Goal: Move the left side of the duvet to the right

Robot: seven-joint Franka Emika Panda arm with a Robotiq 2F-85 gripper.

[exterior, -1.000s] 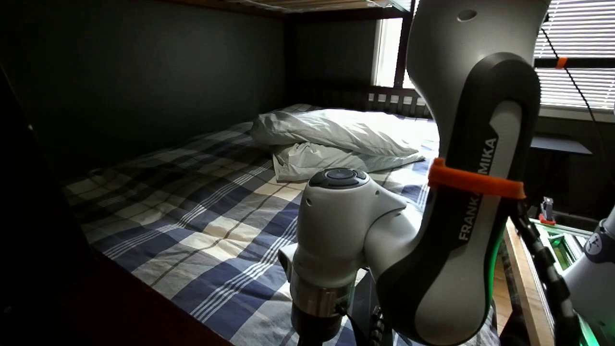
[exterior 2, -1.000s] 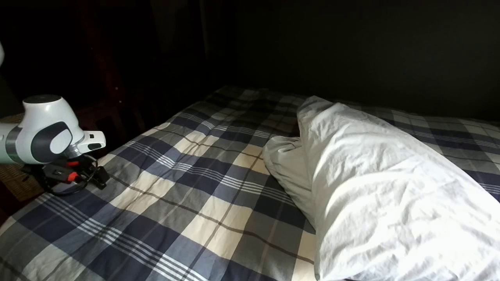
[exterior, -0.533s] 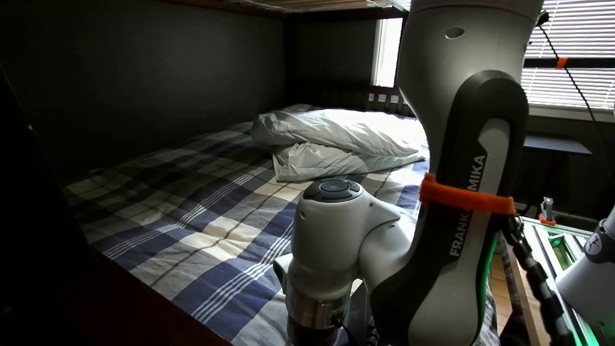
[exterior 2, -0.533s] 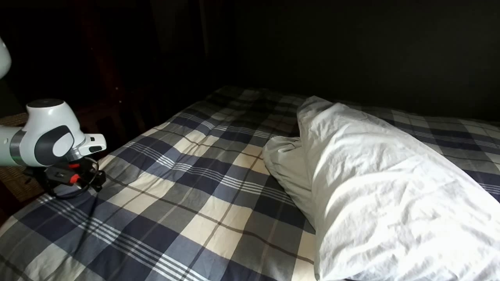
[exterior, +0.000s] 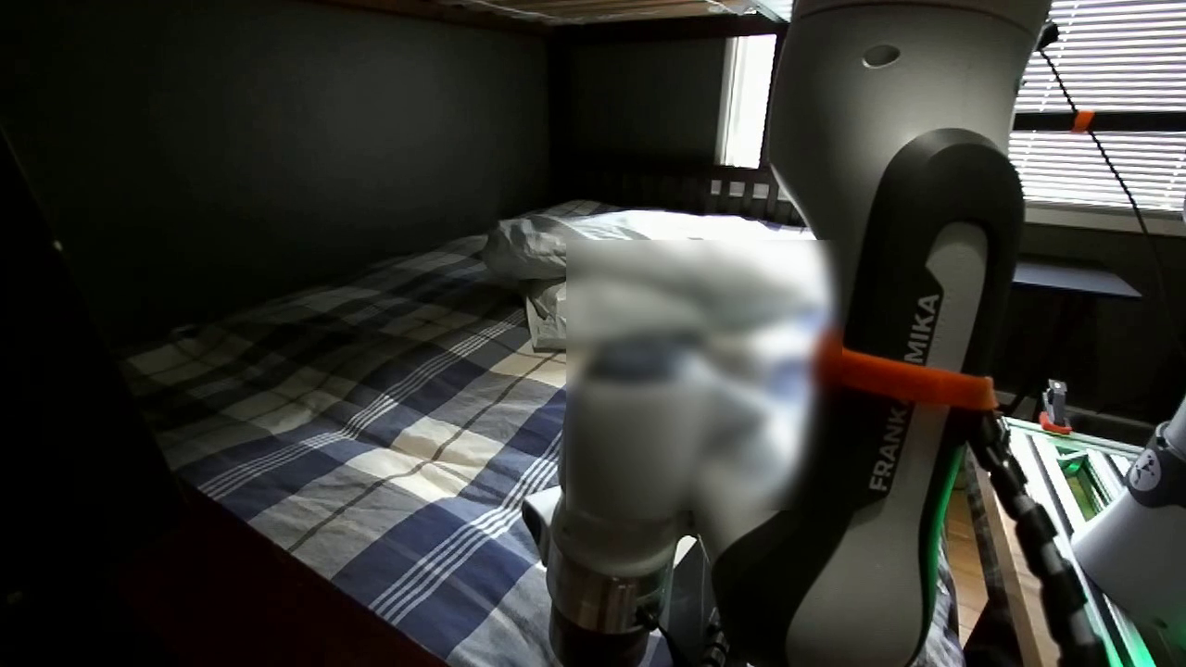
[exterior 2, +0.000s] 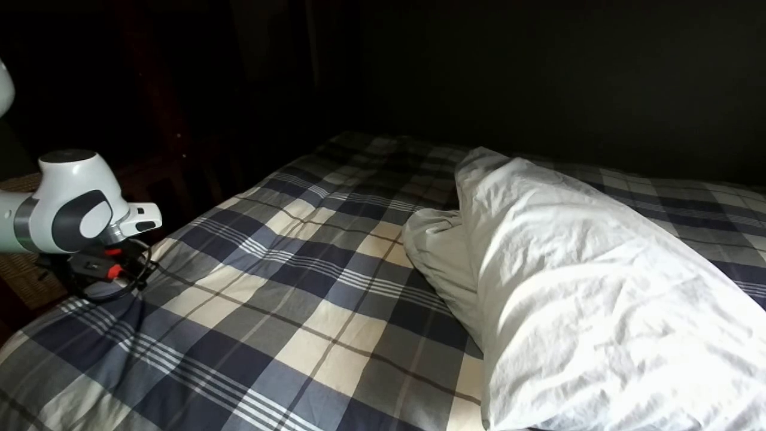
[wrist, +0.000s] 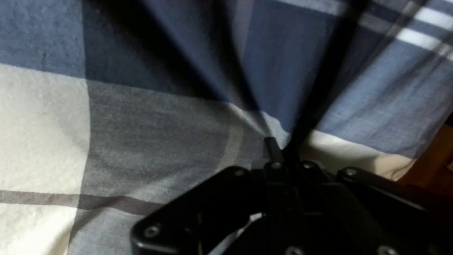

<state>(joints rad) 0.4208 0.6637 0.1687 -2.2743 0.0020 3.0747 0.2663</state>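
The plaid duvet in navy, grey and cream lies spread over the bed, seen in an exterior view as duvet [exterior: 398, 463] and in another angle as duvet [exterior 2: 323, 323]. In the wrist view, folds of the duvet [wrist: 148, 141] run together into the fingertips of my gripper [wrist: 283, 148], which is shut with a pinch of cloth between its fingers. In an exterior view the gripper [exterior 2: 146, 278] is low against the duvet near the bed's edge, with a dark crease trailing below it. The arm and the bottom of the frame hide the fingers in the remaining exterior view.
White pillows [exterior 2: 598, 311] rest on the duvet, partly blurred out as pillows [exterior: 523, 250] in an exterior view. A dark wall [exterior: 324, 139] borders the bed's far side. Bunk slats [exterior: 593, 9] hang overhead. A wicker basket [exterior 2: 24, 287] stands beyond the bed's edge.
My gripper has gone from open to shut on the cloth. The arm dipped toward the duvet, then rose very slightly. A dark crease has formed in the duvet below the gripper.
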